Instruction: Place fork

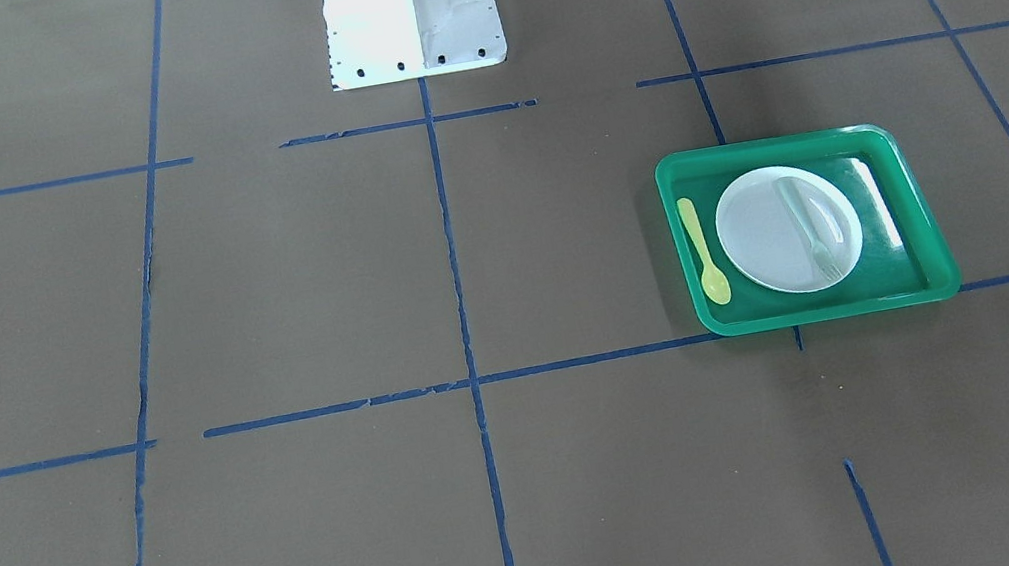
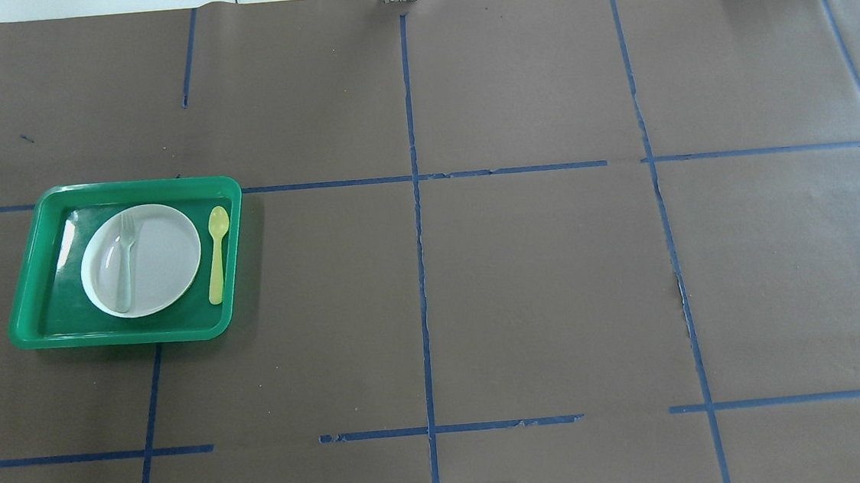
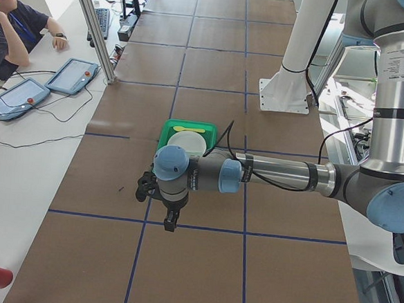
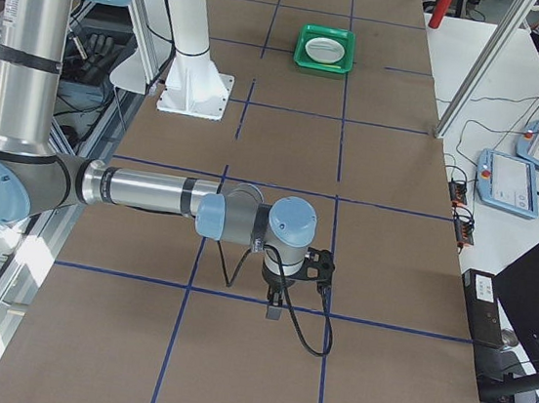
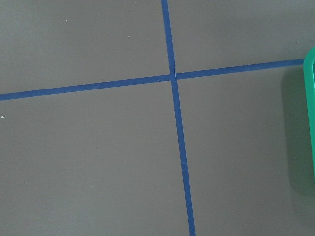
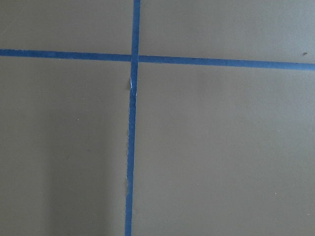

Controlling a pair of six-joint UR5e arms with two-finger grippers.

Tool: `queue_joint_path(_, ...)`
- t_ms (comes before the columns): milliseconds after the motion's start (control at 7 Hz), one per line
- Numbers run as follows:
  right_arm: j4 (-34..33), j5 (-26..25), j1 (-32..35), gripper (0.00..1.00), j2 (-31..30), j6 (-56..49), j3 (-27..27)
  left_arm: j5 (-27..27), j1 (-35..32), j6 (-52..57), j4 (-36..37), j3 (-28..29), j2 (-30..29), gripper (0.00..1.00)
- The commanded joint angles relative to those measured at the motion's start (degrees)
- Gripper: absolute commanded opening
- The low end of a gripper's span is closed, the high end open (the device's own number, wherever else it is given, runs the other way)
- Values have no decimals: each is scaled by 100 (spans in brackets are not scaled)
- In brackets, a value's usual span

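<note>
The pale translucent fork [image 1: 808,227] lies lengthwise on a white plate [image 1: 765,232] inside a green tray [image 1: 786,144]. In the overhead view the fork [image 2: 125,259] is on the left part of the plate [image 2: 162,255], on my left side of the table. My left gripper [image 3: 169,225] hangs over bare table near the tray, seen only from the side; I cannot tell if it is open. My right gripper [image 4: 274,310] hangs far from the tray [image 4: 326,48], also seen only from the side. The tray's rim [image 5: 310,113] shows at the left wrist view's right edge.
A yellow spoon [image 2: 217,254] lies in the tray beside the plate. The white robot base [image 1: 408,5] stands at mid table. Blue tape lines [image 2: 421,273] cross the brown surface. A person [image 3: 9,27] and tablets [image 3: 72,75] are beside the table.
</note>
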Motion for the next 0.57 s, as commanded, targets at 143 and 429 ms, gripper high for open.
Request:
queue_joint_path(143,0,0,0,100,0,4,0,35,0,-52,-17,26,-95,100)
queue_joint_path(429,0,0,0,100,0,-5,0,35,52,-645,-26,-384,-297,100)
